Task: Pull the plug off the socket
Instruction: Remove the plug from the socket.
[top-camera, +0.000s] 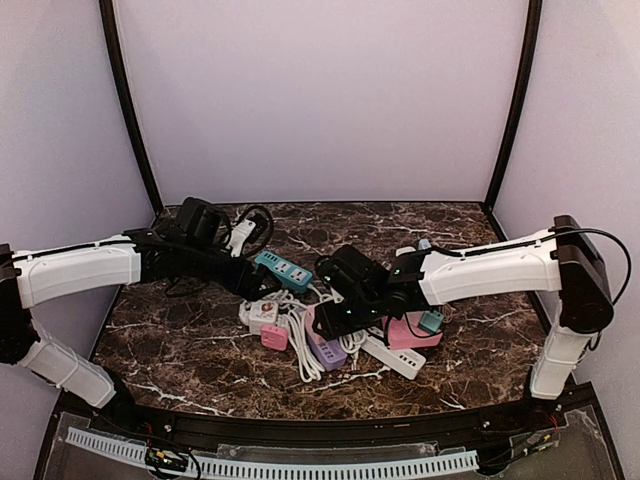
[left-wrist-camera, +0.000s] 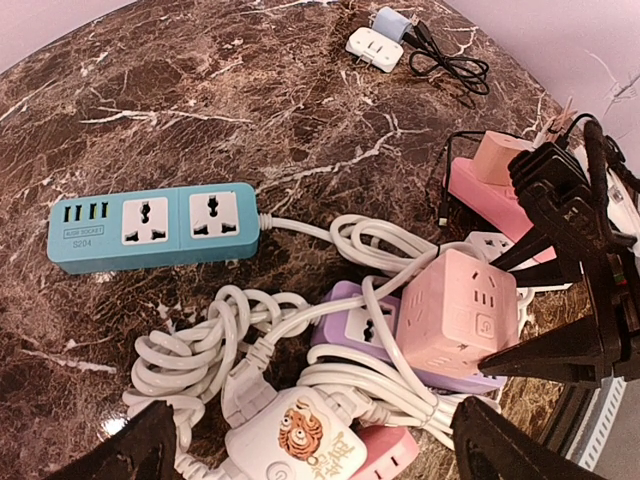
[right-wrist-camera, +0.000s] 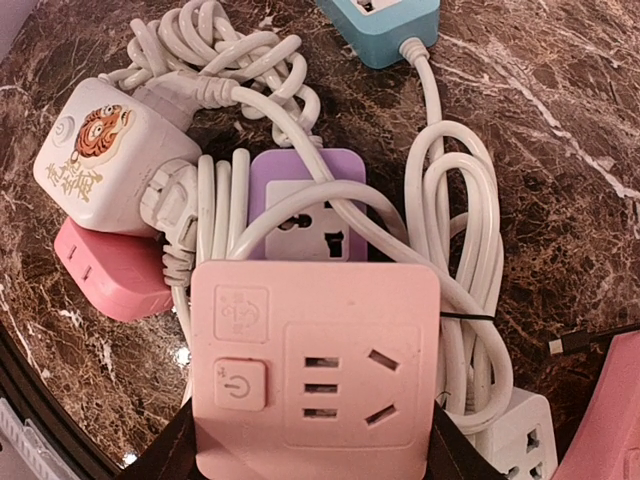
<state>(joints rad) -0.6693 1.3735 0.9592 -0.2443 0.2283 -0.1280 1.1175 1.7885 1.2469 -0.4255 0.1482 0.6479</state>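
A pink cube plug (right-wrist-camera: 315, 370) sits plugged on the purple socket strip (right-wrist-camera: 305, 190), with white cables looped around both. My right gripper (right-wrist-camera: 312, 452) is shut on the pink cube, one dark finger on each side. In the left wrist view the cube (left-wrist-camera: 455, 310) and the purple strip (left-wrist-camera: 350, 320) show with the right gripper's black fingers (left-wrist-camera: 560, 260) on the cube. My left gripper (left-wrist-camera: 325, 450) is open and empty, hovering above the white tiger cube (left-wrist-camera: 295, 435) and the cables, left of the purple strip. In the top view the left gripper (top-camera: 262, 285) and the right gripper (top-camera: 335, 310) are close together.
A blue socket strip (left-wrist-camera: 155, 225) lies at the back-left edge of the pile. A small pink socket (right-wrist-camera: 110, 270) lies beside the tiger cube. A white strip (top-camera: 393, 355) and a pink strip (top-camera: 415, 333) lie to the right. A white adapter and a blue charger (left-wrist-camera: 378, 45) lie at the back.
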